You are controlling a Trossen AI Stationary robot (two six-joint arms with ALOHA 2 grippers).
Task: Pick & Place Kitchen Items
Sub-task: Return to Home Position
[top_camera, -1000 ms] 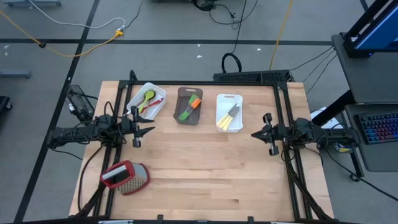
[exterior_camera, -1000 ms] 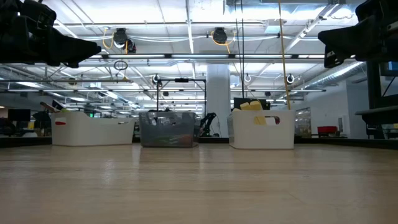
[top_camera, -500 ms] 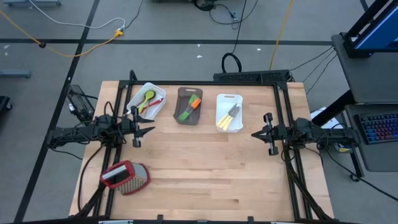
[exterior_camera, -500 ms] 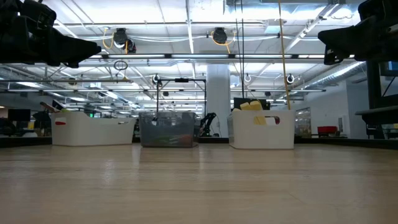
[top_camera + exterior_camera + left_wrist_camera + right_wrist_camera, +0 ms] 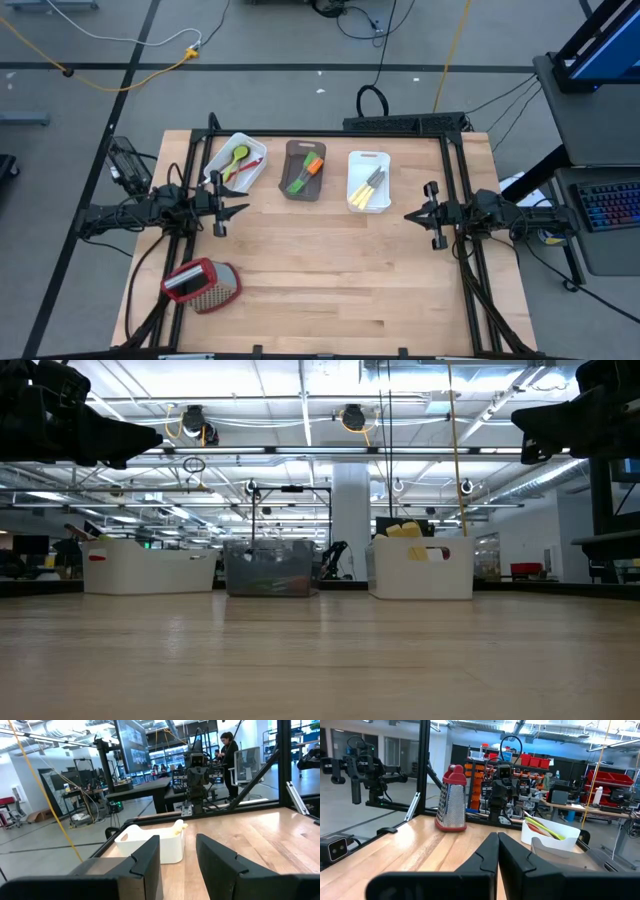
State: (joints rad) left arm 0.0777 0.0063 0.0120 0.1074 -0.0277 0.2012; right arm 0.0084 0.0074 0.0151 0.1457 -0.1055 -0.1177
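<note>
Left claw (image 5: 177,847) parted, right claw (image 5: 497,837) clenched: plain on wrist cams, unclear from high cam

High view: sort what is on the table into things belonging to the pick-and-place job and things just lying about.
Job: spoons in the left white tub; green and orange spatulas in the dark bin; yellow utensils in the right white tub; left claw open, right claw shut, at opposite sides of the table.
Lying about: red-topped grater, standing front left.
</note>
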